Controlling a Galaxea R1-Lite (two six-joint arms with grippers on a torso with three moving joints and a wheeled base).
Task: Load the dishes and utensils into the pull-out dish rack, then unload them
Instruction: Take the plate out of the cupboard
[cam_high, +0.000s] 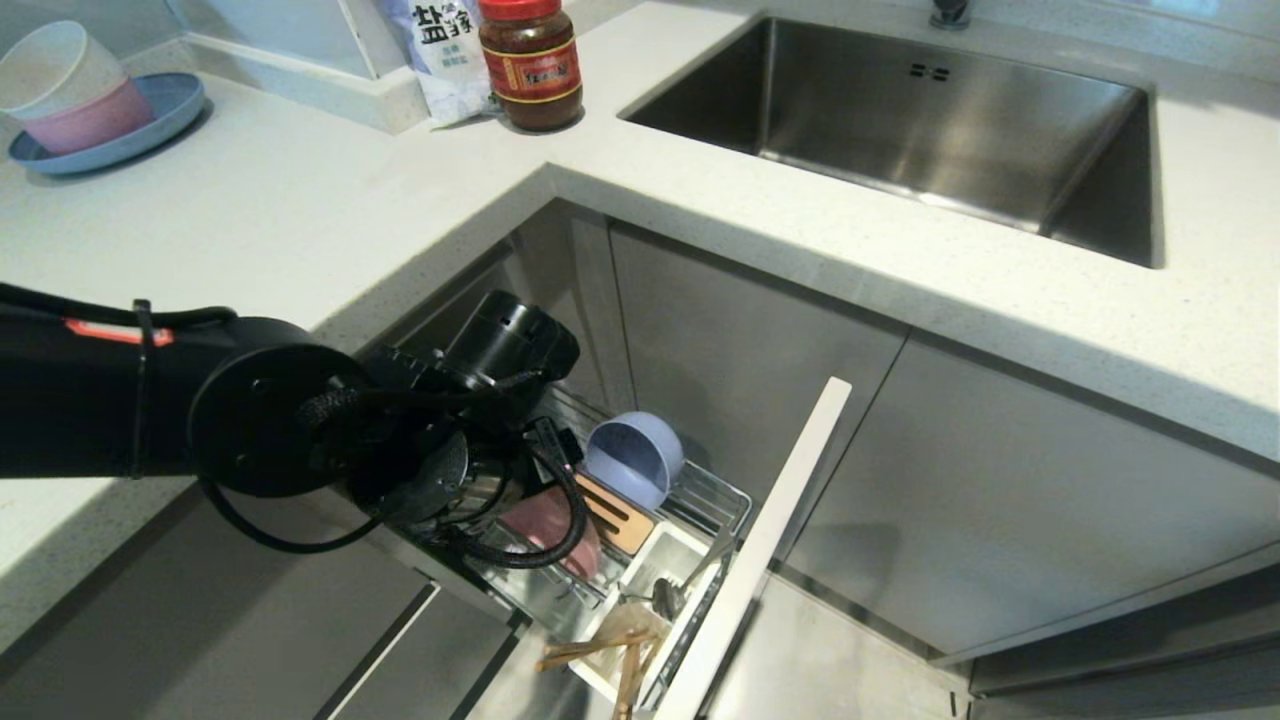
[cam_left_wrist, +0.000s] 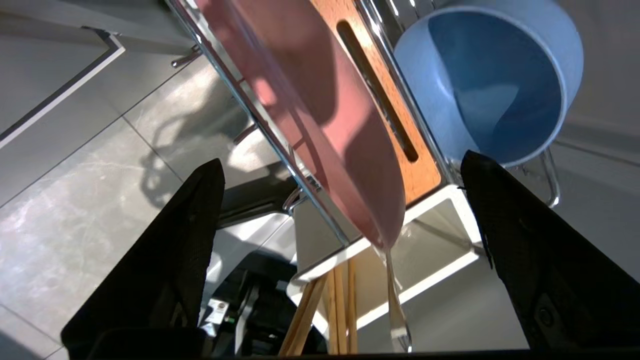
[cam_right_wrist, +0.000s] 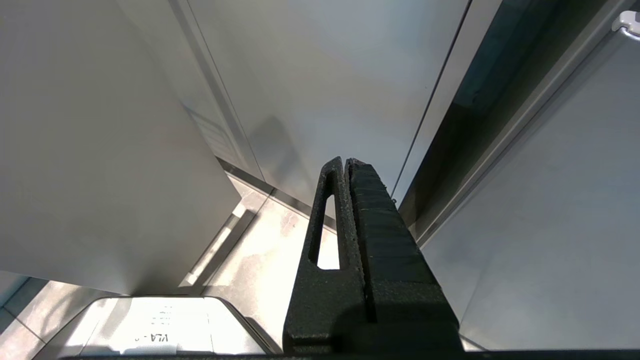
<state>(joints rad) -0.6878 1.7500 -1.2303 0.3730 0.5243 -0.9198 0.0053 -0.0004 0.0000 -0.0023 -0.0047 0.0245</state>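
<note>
The pull-out dish rack (cam_high: 715, 495) stands drawn out under the counter, its pale front panel (cam_high: 770, 540) towards me. A pink plate (cam_high: 545, 525) (cam_left_wrist: 320, 100) stands on edge in the wires beside the slotted wooden block (cam_left_wrist: 400, 125). The blue-grey bowl (cam_high: 635, 455) (cam_left_wrist: 490, 85) lies tipped behind the block. Wooden chopsticks (cam_high: 600, 650) (cam_left_wrist: 335, 310) and a steel spoon (cam_high: 668, 597) stick out of the white utensil cup (cam_left_wrist: 450, 235). My left gripper (cam_left_wrist: 341, 157) hovers over the plate's rim, open, with both fingers clear of it. Off to the side, my right gripper (cam_right_wrist: 346, 161) is shut and empty.
A steel sink (cam_high: 930, 120) fills the counter's back right. A red-lidded jar (cam_high: 530, 65) and a salt bag (cam_high: 445, 50) stand at the corner. Cream and pink bowls on a blue plate (cam_high: 90, 100) sit far left. Grey cabinet fronts flank the rack.
</note>
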